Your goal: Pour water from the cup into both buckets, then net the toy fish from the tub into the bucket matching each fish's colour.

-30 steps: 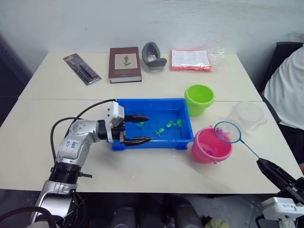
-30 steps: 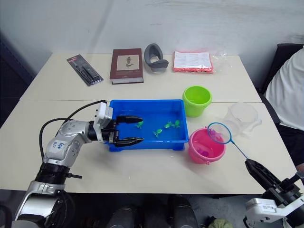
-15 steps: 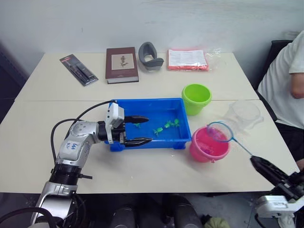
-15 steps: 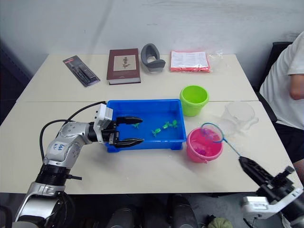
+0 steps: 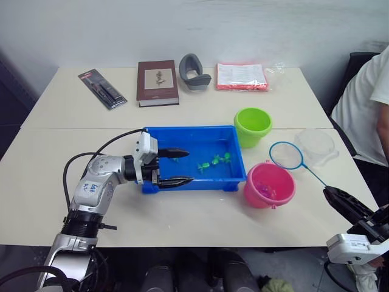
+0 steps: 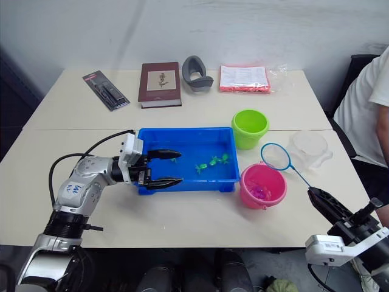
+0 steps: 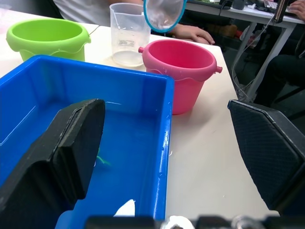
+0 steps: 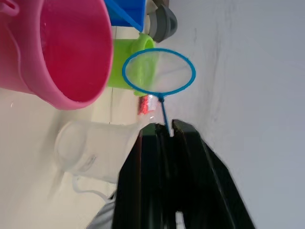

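Observation:
The blue tub (image 5: 194, 129) sits mid-table with water and a few green toy fish (image 5: 214, 162) near its right end. My left gripper (image 5: 190, 165) is open and straddles the tub's front left wall, one finger over the water and one outside. The pink bucket (image 5: 255, 196) stands right of the tub with pink fish (image 5: 265, 190) inside. Behind it is the green bucket (image 5: 249, 140). The clear cup (image 5: 315, 146) stands to the right. My right gripper (image 5: 330, 193) is shut on the net's stick. The net (image 5: 286, 156) hoop hangs empty between the pink bucket and the cup.
Along the table's far side lie a black packaged item (image 5: 102, 89), a brown book (image 5: 157, 82), a grey curved object (image 5: 194, 64) and a red-and-white packet (image 5: 242, 76). A person in a white shirt (image 5: 364, 109) sits at the right edge, close to the cup.
The net has lifted off the pink bucket and moved back toward the cup; the pink fish in its mesh a second ago is gone. My left gripper has stayed put.

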Robot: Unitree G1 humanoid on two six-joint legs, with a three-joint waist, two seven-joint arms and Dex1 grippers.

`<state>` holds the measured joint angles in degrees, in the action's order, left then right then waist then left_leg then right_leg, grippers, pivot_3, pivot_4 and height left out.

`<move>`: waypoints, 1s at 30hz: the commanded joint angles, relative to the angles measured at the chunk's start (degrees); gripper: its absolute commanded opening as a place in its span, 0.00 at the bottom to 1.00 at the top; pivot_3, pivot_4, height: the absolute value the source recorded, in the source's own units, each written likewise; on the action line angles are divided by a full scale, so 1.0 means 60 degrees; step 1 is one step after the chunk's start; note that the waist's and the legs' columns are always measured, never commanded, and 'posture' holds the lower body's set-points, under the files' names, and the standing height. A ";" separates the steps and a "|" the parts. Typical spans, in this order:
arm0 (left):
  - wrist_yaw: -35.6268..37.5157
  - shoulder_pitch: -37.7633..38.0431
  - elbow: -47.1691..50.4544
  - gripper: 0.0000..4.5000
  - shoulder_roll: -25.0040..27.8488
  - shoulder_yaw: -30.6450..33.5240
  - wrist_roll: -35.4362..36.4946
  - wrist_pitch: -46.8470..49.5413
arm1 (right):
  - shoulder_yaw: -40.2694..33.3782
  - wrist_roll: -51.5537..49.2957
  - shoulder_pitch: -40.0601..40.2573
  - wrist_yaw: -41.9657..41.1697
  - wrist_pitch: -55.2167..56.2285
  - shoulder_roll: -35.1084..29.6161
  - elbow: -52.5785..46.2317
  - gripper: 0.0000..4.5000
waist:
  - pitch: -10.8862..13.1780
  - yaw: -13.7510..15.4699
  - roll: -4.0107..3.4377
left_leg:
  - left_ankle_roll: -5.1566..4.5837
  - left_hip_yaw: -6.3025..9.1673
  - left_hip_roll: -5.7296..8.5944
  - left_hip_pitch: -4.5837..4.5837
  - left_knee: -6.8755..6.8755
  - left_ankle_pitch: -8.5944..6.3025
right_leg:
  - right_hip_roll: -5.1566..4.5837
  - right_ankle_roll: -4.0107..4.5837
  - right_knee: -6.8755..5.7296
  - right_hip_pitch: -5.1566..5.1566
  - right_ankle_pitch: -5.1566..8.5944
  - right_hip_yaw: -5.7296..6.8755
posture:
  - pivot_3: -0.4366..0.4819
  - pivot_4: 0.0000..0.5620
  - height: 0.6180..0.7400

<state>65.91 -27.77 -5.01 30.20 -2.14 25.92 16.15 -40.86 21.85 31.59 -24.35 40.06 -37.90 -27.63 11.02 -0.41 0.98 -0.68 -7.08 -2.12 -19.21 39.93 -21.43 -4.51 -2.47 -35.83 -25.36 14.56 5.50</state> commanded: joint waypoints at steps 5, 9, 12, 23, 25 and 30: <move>-0.0175 0.0552 -0.0168 0.99 0.0715 0.1325 0.0206 -0.0204 | 0.1899 -0.6939 -0.1737 -0.1635 -0.5893 -0.2118 -0.2252 0.00 | 0.0001 -0.0147 0.0004 | -0.0012 0.0022 -0.0016 0.0004 0.0002 -0.0002 | 0.0000 0.0006 -0.0009 0.0001 0.0002 0.0019 | 0.48 0.27 1.00; -0.0267 0.0678 -0.0139 0.99 0.0942 0.1607 0.0194 -0.0247 | 0.2597 -1.0633 -0.2891 -0.0867 -0.9489 -0.2825 -0.2872 0.00 | 0.0002 -0.0045 0.0006 | -0.0021 0.0030 -0.0015 -0.0004 0.0003 -0.0004 | -0.0011 0.0008 -0.0005 0.0000 0.0001 0.0029 | 0.48 0.27 1.00; -0.0362 0.0728 -0.0035 0.99 0.0946 0.1689 0.0197 -0.0227 | 0.2857 -1.2989 -0.3260 -0.0167 -1.1470 -0.3161 -0.3010 0.00 | 0.0002 0.0146 0.0006 | -0.0022 0.0042 -0.0014 -0.0018 0.0002 -0.0006 | -0.0024 0.0015 0.0003 -0.0001 0.0005 0.0051 | 0.48 0.27 1.00; -0.0925 0.1307 0.1097 0.99 0.0907 0.1810 0.0346 0.0144 | 0.5472 -1.5753 -0.7080 0.3676 -1.6179 -0.2895 -0.0725 0.00 | -0.0005 0.0192 0.0021 | -0.0023 0.0032 -0.0015 -0.0059 0.0002 -0.0009 | -0.0043 0.0010 0.0042 -0.0020 -0.0003 0.0075 | 0.48 0.27 1.00; -0.0960 0.1354 0.1198 0.99 0.0902 0.1793 0.0335 0.0155 | 0.5655 -1.5933 -0.7497 0.4034 -1.6509 -0.2538 -0.0398 0.00 | -0.0005 0.0210 0.0021 | -0.0022 0.0032 -0.0016 -0.0070 0.0002 -0.0008 | -0.0039 0.0011 0.0043 -0.0027 -0.0002 0.0081 | 0.48 0.27 1.00; -0.1022 0.1424 0.1379 0.99 0.0887 0.1758 0.0303 0.0119 | 0.6001 -1.6077 -0.8369 0.4584 -1.7223 -0.1766 0.0135 0.00 | -0.0005 0.0196 0.0021 | -0.0028 0.0031 -0.0013 -0.0083 0.0012 -0.0008 | -0.0041 -0.0003 0.0051 -0.0028 -0.0010 0.0081 | 0.48 0.27 1.00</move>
<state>59.93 -19.37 1.14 35.28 7.92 26.89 17.49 -4.73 -74.42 -17.11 2.59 -62.10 -49.14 -26.51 10.99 0.76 1.11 -0.85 -6.89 -2.20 -19.72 40.00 -21.47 -4.75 -2.49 -35.52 -25.53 14.50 5.99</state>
